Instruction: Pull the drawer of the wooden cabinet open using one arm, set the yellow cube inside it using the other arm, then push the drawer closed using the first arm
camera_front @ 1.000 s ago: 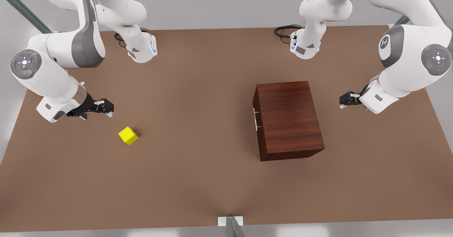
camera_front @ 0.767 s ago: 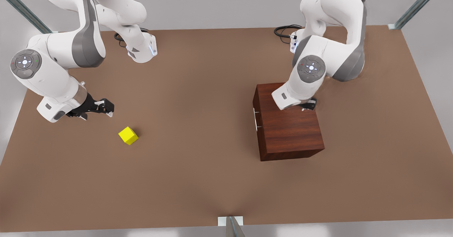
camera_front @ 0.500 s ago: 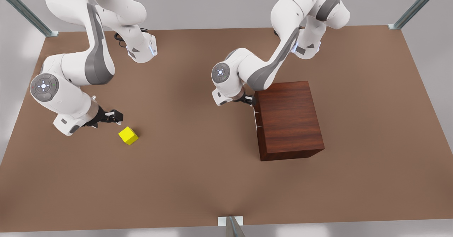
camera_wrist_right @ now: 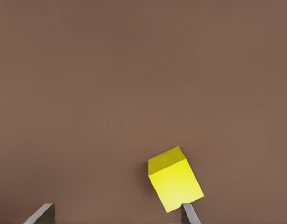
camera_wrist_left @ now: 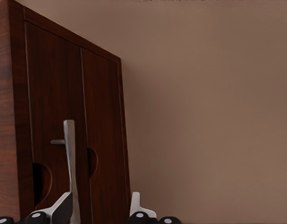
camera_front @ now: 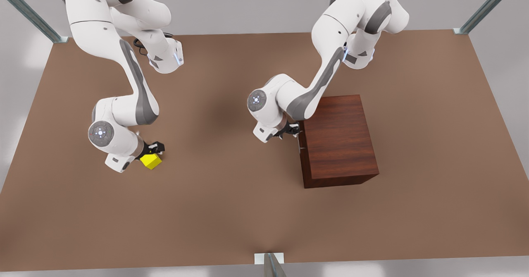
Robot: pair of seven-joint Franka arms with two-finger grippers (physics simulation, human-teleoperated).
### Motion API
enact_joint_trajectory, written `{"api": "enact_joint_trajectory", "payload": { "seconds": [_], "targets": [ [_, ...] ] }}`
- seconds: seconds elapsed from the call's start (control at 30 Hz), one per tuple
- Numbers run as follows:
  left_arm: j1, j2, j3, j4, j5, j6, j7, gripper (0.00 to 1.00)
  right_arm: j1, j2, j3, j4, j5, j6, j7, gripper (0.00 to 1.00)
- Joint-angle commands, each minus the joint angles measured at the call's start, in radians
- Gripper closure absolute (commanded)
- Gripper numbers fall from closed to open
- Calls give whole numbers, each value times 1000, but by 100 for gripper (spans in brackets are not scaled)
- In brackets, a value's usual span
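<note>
**A:** So what's different from a second ago?

**B:** Both arms moved a lot. The left end effector (camera_front: 292, 130) was way out past the far side of the wooden cabinet (camera_front: 337, 138), on the front view's right. It swung over the top and now sits right at the cabinet's front face, next to the thin silver handle (camera_wrist_left: 69, 163). In the left wrist view its fingers (camera_wrist_left: 134, 205) are spread apart with nothing gripped, one on each side of the handle. Can't tell if either one touches it. The drawer (camera_wrist_left: 57, 130) is closed, flush with the cabinet.

**A:** And the other arm?

**B:** The right end effector (camera_front: 153, 151) was hanging back above and to the front view's left of the yellow cube (camera_front: 150, 161). It's come down right over it. Its fingers (camera_wrist_right: 189, 213) are wide open, holding nothing, and one fingertip looks like it's at the cube's edge.

**A:** Cube moved?

**B:** Nope, same spot on the brown table (camera_front: 231, 211), well apart from the cabinet, which hasn't shifted either.
</note>
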Motion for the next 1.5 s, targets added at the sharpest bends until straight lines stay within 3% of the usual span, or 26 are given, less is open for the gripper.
{"api": "enact_joint_trajectory", "payload": {
  "seconds": [0.0, 0.27, 0.9, 1.1, 1.17, 1.3, 1.47],
  "targets": [
    [3, -1, 2, -2, 2, 2, -275, 30, -19, 14, 0, -1, -12, 38, -287, 0],
    [31, 0, 2, -7, 4, 6, -255, 30, -39, 49, 2, -87, -67, 40, -344, 0],
    [12, 40, -8, 4, 0, 51, -285, 30, -85, 226, -5, -64, -156, 155, -284, 0],
    [-3, 69, -9, 70, -9, 63, -304, 30, -89, 247, -5, -59, -170, 205, -286, 0],
    [-1, 83, -8, 96, -9, 63, -304, 30, -80, 264, -3, -59, -170, 208, -284, 7],
    [-1, 108, -8, 131, -9, 84, -304, 30, -82, 267, -3, -61, -168, 201, -283, 39],
    [-29, 120, -8, 135, -9, 101, -321, 30, -77, 192, 21, -56, -165, 147, -255, 43]
  ]
}}
